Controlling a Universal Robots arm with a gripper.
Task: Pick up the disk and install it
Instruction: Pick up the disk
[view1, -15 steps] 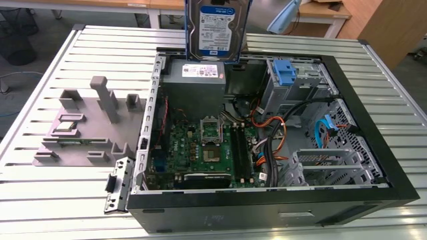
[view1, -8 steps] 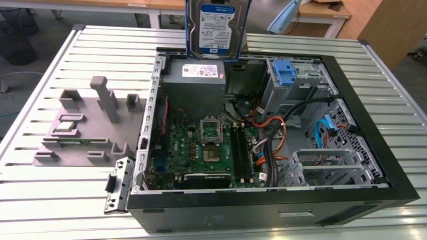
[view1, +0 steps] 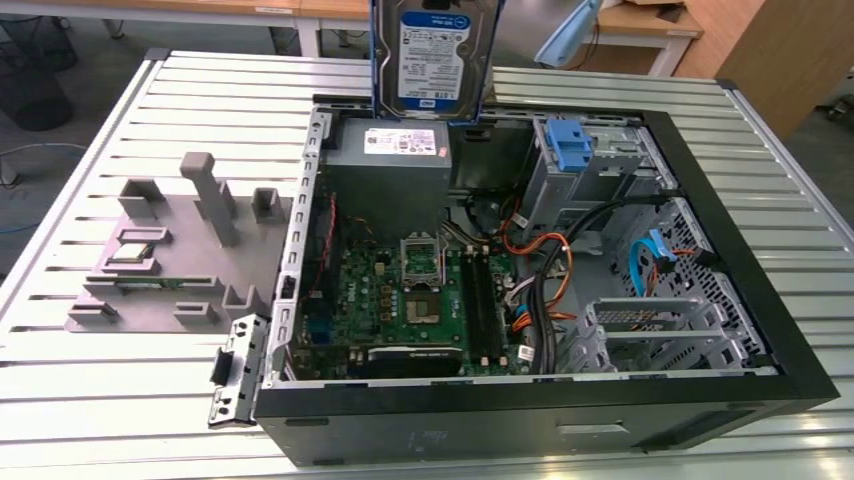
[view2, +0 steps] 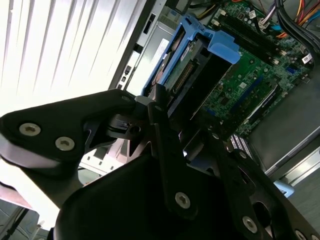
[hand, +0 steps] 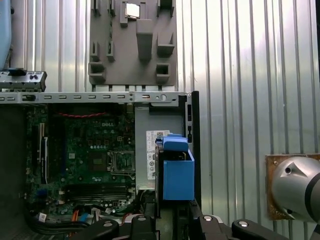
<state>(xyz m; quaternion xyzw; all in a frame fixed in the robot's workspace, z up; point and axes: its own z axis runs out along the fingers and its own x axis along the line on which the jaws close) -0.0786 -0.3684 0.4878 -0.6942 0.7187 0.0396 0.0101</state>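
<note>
Robot lifts drive over an open computer: the disk (view1: 431, 55) hangs upright in the air above the far end of the computer case (view1: 534, 420), directly over the grey power-supply box (view1: 390, 150) inside it. Its blue-and-white label faces the exterior view, and its upper edge is cut off by the frame.

In the second wrist view the hand (view2: 175, 107) is closed on the disk (view2: 182, 70), with black fingers (view2: 160, 125) clamped at its blue side rails. The hand's own links hide the exact points of contact. In the first wrist view the disk (hand: 177, 175) is seen edge-on above the case's power-supply box, so the label is hidden and mostly blue plastic shows.

Inside the case lies the green motherboard (view1: 400, 290). Beside it, a tangle of orange and black cables (view1: 561, 250) covers part of the case floor. A drive cage with a blue latch (view1: 567, 140) stands in the case next to the power-supply box.

Just outside the case, at the exterior view's left, a grey moulded fixture (view1: 174, 250) rests on the ribbed metal bench (view1: 120, 400). A small pale part (view1: 134, 250) sits in one of its pockets, too small to identify.
</note>
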